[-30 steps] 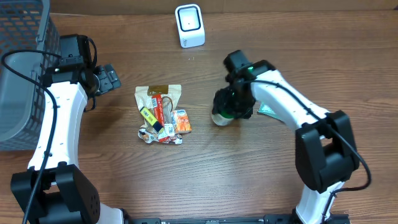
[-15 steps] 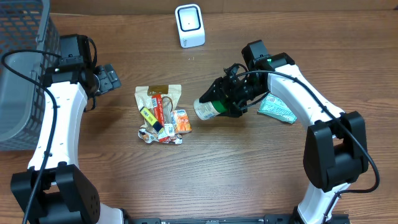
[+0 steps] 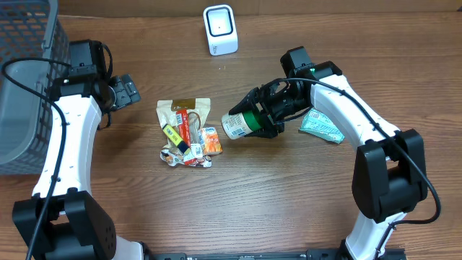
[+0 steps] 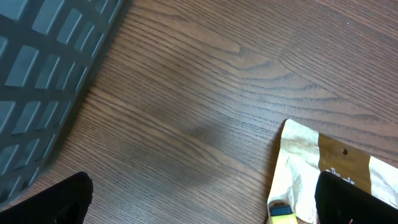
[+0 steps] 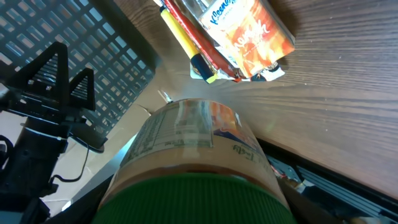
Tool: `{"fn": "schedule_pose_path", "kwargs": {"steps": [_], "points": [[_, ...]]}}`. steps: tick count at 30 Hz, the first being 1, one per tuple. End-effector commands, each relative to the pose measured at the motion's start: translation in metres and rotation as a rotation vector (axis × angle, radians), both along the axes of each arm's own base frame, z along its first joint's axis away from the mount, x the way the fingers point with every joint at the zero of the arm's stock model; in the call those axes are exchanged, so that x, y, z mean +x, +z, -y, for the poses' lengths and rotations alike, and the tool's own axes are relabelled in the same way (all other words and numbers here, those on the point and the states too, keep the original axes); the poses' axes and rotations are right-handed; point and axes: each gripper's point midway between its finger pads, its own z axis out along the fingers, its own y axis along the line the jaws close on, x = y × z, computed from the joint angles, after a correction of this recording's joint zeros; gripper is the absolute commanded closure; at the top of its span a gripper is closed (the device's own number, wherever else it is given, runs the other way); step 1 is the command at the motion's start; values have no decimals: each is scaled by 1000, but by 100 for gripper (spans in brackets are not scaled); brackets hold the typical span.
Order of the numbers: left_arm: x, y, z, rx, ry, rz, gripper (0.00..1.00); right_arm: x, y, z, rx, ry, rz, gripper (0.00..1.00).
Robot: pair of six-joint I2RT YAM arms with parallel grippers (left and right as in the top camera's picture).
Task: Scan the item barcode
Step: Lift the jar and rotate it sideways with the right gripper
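The item is a labelled jar [image 3: 240,124] with a green lid, lying on its side in the air right of the table's middle. My right gripper [image 3: 264,118] is shut on its lid end. In the right wrist view the jar [image 5: 193,149] fills the lower frame, printed label up, base pointing away. The white barcode scanner [image 3: 220,29] stands at the back centre, well beyond the jar. Left of a pile of small goods, my left gripper [image 3: 128,92] is open and holds nothing; its dark fingertips [image 4: 62,199] frame bare wood.
A pile of packets and pens [image 3: 187,133] lies left of the jar, with a tan pouch [image 4: 323,168] at its top. A teal packet [image 3: 322,126] sits under the right arm. A grey mesh basket [image 3: 25,79] fills the far left.
The right gripper raised the jar off the table, tipped it onto its side and carried it left. The left arm has stayed still.
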Motion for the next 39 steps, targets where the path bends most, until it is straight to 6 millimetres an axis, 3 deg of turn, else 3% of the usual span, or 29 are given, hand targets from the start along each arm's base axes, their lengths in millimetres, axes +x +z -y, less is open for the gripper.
{"fn": "schedule_pose_path", "kwargs": {"steps": [1, 4, 7, 39], "points": [[3, 11, 1, 8, -19, 29, 0, -1, 37, -5, 93, 0, 23, 54], [3, 11, 0, 8, -19, 29, 0, -6, 46, -8, 136, -6, -44, 55], [3, 11, 0, 8, -19, 29, 0, -10, 54, -10, 175, -7, -93, 63], [3, 11, 1, 8, -19, 29, 0, -20, 55, -7, 162, -19, -189, 66]]}}
